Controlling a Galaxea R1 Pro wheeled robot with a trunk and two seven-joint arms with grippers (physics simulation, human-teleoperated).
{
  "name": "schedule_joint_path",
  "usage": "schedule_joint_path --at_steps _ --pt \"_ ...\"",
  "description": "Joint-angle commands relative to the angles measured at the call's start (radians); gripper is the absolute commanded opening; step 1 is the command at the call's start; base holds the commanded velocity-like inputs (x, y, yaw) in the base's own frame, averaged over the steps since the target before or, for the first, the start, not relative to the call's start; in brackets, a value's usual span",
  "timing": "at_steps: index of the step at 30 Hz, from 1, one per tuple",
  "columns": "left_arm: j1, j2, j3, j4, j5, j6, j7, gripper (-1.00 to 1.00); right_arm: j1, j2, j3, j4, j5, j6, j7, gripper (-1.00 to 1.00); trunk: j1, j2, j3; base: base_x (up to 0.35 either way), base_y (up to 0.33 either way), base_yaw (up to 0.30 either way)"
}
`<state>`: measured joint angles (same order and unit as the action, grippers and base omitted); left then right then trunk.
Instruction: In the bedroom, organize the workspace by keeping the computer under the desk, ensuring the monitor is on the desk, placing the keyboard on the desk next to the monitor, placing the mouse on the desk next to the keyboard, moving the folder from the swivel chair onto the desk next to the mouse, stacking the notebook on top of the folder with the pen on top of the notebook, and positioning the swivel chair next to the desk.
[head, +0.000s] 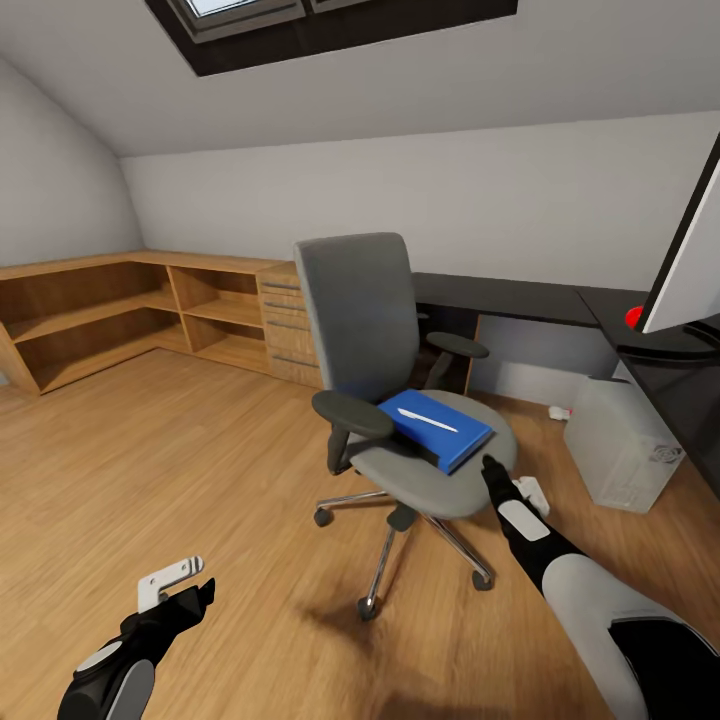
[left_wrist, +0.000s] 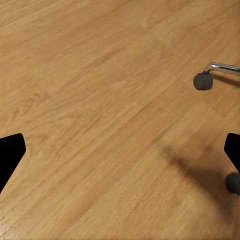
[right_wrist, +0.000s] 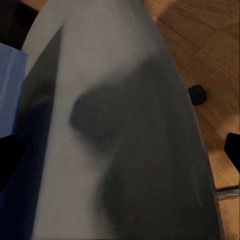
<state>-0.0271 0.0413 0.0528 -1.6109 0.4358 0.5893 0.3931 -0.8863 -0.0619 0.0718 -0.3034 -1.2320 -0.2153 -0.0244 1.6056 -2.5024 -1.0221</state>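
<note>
Right gripper (head: 489, 466), opening indeterminate, hovers at the swivel chair (head: 400, 400) seat's front edge beside the folder (head: 437, 428); left gripper (head: 178, 588) wide.

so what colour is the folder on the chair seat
Bright blue; the folder shows best in the head view.

Matt grey cloth swivel chair (head: 385, 340) on chrome legs; wood-grain floor (head: 180, 470).

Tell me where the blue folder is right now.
In the head view the folder lies flat on the swivel chair seat, toward its right side, a white pen on top and the right gripper just beside its near corner.
</note>
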Motion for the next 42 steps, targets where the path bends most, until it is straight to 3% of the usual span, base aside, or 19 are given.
schedule_joint_path --at_steps 1,42 --pt "-0.001 0.0 -0.001 -0.001 0.011 0.003 0.009 1.0 0.0 0.0 0.008 -0.006 -0.009 -0.004 -0.003 1.0 0.0 0.0 -0.001 0.0 0.0 0.0" --pt "-0.001 0.002 0.0 -0.003 0.011 0.002 0.007 1.0 0.0 -0.005 0.006 -0.029 -0.008 -0.004 -0.002 1.0 0.0 0.0 -0.002 0.025 0.029 -0.029"
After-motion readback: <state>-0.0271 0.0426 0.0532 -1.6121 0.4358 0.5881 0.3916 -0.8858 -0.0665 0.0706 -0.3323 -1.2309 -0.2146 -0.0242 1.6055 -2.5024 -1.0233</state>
